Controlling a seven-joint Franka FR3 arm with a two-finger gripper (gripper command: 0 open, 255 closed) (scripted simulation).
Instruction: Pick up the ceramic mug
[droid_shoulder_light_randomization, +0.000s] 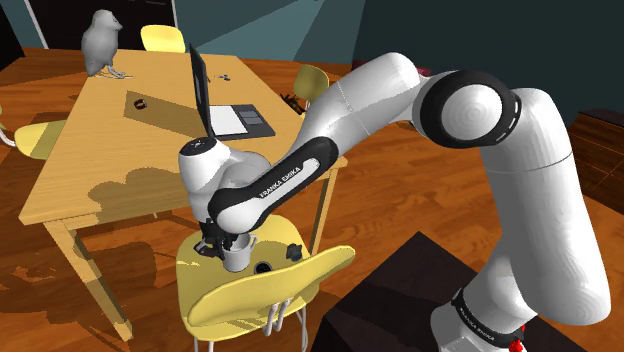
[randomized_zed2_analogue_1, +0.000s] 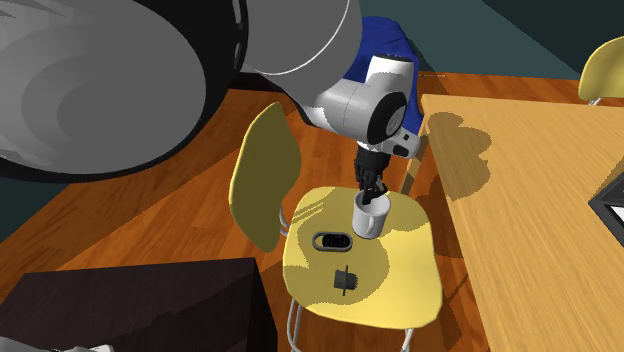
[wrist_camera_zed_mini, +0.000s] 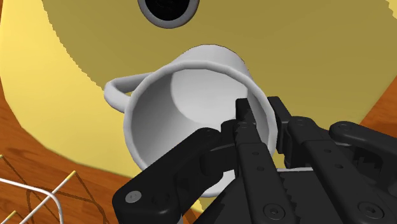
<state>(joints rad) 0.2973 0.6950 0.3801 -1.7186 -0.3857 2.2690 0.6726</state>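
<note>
**Layout, shoulder view, left to right.** A wooden tabletop carries a grey bird figure at its far left corner. An open laptop sits toward its right edge. A yellow chair stands to the right of the tabletop and nearer than it. The stand occupies the near right.

**Location of the task's thing.** The white mug stands upright, mouth up, on the chair's seat, not on the tabletop. In the second exterior view a black oval object and a small black piece lie on the same seat. Both are near the mug but apart from it.

**Pincer state.** The pincer hangs directly above the mug and points down along its vertical axis. The wrist view shows one of the fingers inside the mouth and the other outside. They are not yet clenched on the wall between them, so the pincer is not yet grasping the mug by its rim. The handle projects from the side opposite that wall.

**Governing relation.** The mug lies straight below the pincer, and its base appears to rest on the seat. The lift is therefore judged not yet begun. The next move should be to close the pincer, then a straight rise along the mug's axis. Because the grip will be off-centre, the mug may tilt about the fingers.
</note>
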